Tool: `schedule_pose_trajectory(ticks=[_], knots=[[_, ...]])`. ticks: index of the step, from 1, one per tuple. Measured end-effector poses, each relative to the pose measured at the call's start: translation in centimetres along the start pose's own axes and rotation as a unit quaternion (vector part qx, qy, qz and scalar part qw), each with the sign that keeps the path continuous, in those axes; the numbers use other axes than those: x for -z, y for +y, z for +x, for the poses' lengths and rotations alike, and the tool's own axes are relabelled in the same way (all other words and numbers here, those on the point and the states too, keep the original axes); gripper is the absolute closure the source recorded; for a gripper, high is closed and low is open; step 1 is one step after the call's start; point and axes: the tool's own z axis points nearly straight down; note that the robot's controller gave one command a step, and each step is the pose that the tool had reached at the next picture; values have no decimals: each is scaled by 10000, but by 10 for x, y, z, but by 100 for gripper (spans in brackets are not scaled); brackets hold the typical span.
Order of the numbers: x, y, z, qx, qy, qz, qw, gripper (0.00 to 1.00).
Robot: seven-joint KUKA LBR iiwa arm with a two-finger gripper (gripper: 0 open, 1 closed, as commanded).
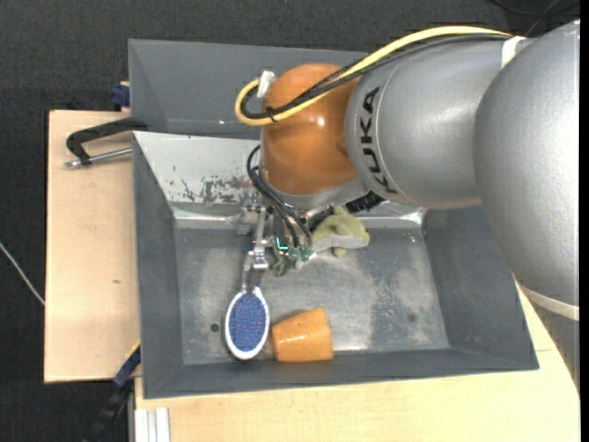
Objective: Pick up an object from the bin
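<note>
My gripper [273, 245] hangs low over the middle of the bin floor, under the arm's orange cover. Just below it lies a brush [247, 324] with an oval blue head in a white rim. Its short handle points up towards the gripper and reaches the gripper's lower left side; whether it is gripped I cannot make out. An orange cup [302, 336] lies on its side right of the brush head, near the front wall. A pale yellowish soft thing [344, 232] lies right of the gripper, against the back wall and partly hidden by the arm.
The arm's big grey body covers the bin's upper right part. Bare bin floor shows to the right of the orange cup and to the left of the brush.
</note>
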Motion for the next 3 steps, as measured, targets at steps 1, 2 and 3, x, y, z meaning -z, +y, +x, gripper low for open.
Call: schedule_pose_trajectory(ticks=[1,2,3], knots=[[-79,-30,50,772,-69,6,9970,0],[-81,-29,51,769,-77,-11,9970,100],[138,-14,20,2283,-106,3,9735,100]])
